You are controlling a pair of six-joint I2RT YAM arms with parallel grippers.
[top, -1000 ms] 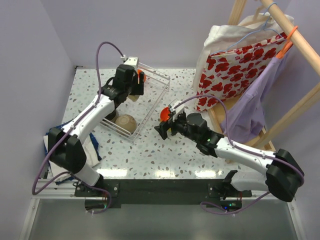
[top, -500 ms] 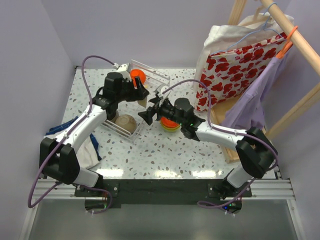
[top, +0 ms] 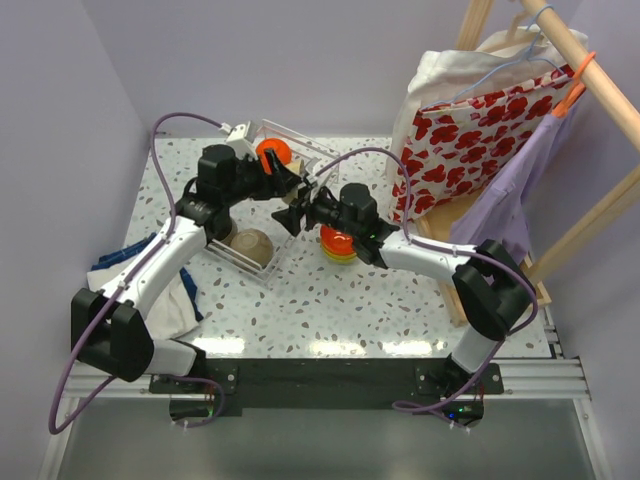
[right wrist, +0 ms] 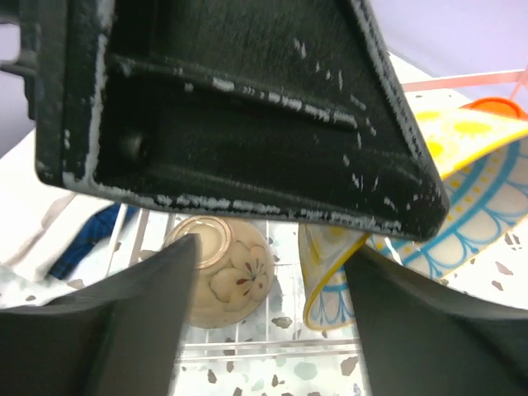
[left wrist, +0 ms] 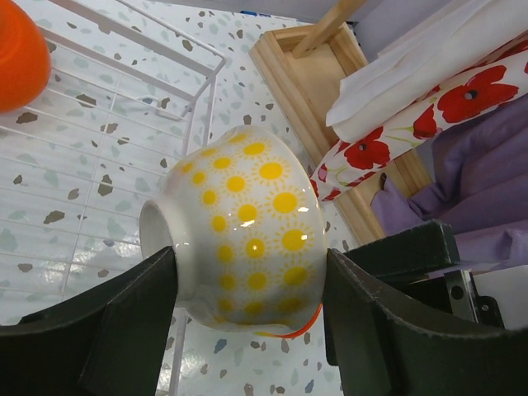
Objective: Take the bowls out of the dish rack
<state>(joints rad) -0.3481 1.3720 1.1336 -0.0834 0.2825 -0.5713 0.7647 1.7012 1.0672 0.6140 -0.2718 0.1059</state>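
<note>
My left gripper (top: 288,188) (left wrist: 247,264) is shut on a cream bowl (left wrist: 247,223) with yellow suns outside and a blue pattern inside (right wrist: 429,223), and holds it tilted above the right edge of the white wire dish rack (top: 300,150) (left wrist: 198,91). My right gripper (top: 298,213) (right wrist: 268,305) is open right beside it, with the bowl's rim between its fingers. An orange-red bowl (top: 272,153) (left wrist: 16,49) and an upside-down tan bowl (top: 252,245) (right wrist: 223,276) are in the rack. A stack of bowls (top: 338,246) with an orange-red one on top stands on the table right of the rack.
A wooden clothes rack (top: 590,220) with a red-flowered cloth (top: 470,130) and a purple garment (top: 510,215) fills the right side; its wooden base (left wrist: 305,74) lies close to the stack. Crumpled cloths (top: 180,300) lie at the left front.
The right gripper has let go of an orange-red bowl at the stack and moved left to the left gripper. The left gripper has moved right with the cream bowl in it.
</note>
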